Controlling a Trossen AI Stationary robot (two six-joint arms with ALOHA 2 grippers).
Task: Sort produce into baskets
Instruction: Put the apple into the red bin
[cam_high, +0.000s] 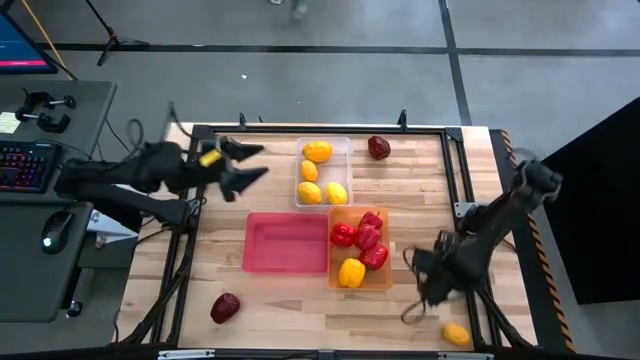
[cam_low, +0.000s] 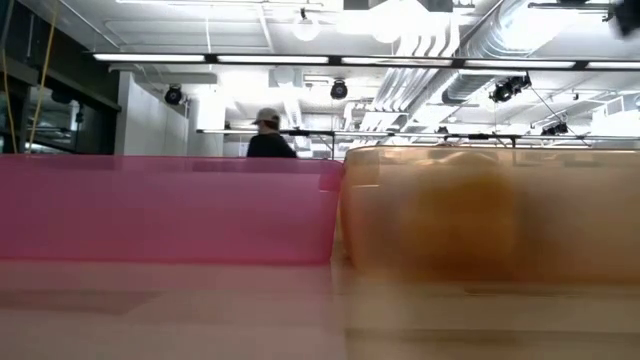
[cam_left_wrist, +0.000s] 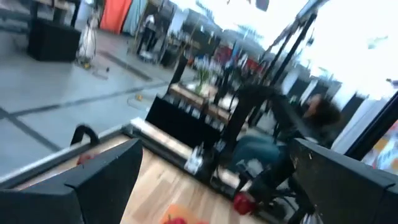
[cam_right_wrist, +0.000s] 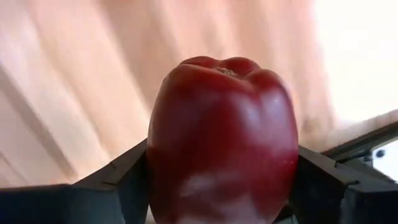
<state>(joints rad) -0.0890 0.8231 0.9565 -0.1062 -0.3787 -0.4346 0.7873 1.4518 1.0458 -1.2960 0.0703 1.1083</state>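
- High view: the right end effector sits low over the wooden worktop, near its front right corner, just right of the orange basket.
- Right wrist view: a glossy red bell pepper fills the gap between the 2 dark fingers, which press against both of its sides, so the right end effector has closed onto it, the worktop planks blurred behind.
- High view: the left end effector hangs with its jaws spread wide and nothing between them, above the back left of the worktop, left of the clear basket.
- The clear basket holds 4 yellow-orange citrus pieces.
- The orange basket holds several red peppers and 1 yellow pepper.
- The pink basket, touching the orange one's left side, has nothing in it.
- Loose produce: a maroon piece just right of the clear basket, another maroon piece at front left, a yellow-orange oval at front right.
- Low view: a person stands in the room behind the baskets.
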